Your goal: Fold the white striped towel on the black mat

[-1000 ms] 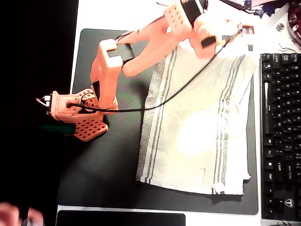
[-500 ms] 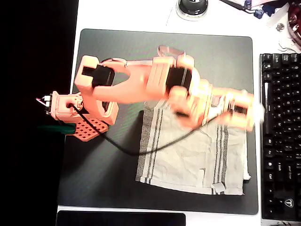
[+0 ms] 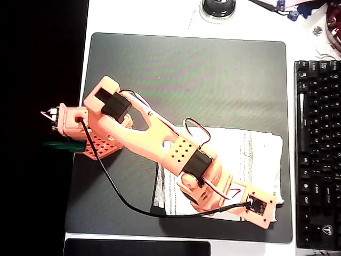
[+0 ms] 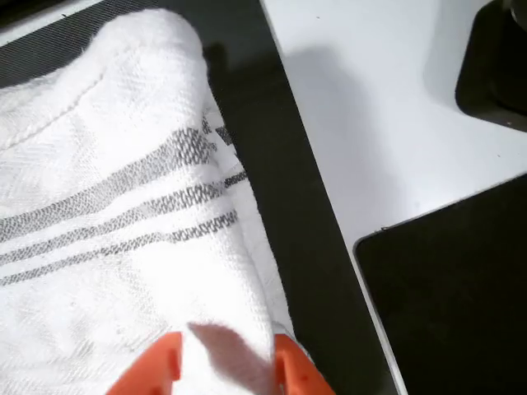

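In the overhead view, the white striped towel [image 3: 250, 154] is seen folded over on the lower right of the black mat [image 3: 186, 74], beside the keyboard [image 3: 318, 154]. The claw [image 3: 256, 205] is stretched to its near edge. In the wrist view, towel cloth [image 4: 123, 206] is pinched between the orange claw [image 4: 222, 370] fingers. The fold looks nearly laid; letting go seems next.

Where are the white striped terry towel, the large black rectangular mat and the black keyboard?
white striped terry towel [image 3: 250, 154], overhead view, its bare upper layer.
large black rectangular mat [image 3: 186, 74], overhead view, bare upper area.
black keyboard [image 3: 318, 149], overhead view, middle key rows.
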Motion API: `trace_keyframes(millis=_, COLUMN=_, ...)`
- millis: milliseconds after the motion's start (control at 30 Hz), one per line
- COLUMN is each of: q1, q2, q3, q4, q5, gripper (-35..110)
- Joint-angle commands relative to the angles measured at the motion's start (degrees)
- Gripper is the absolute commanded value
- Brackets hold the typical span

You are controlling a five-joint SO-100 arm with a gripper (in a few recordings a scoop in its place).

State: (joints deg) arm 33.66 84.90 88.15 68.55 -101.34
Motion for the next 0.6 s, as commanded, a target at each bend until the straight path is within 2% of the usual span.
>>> trace_keyframes(millis=0, q1=0.97, q2=4.48, q3=0.79, q4=0.44, q5=-0.18, gripper=18)
trace_keyframes(millis=67, q1=1.05, q2=6.68, q3=1.85, q4=0.44, q5=0.18, gripper=20)
trace_keyframes(millis=433, q1=1.23, q2=27.95, q3=11.78, q4=16.0, q5=-0.26, gripper=21)
trace_keyframes(millis=567, q1=6.68, q2=30.41, q3=22.32, q4=11.69, q5=-5.45, gripper=20)
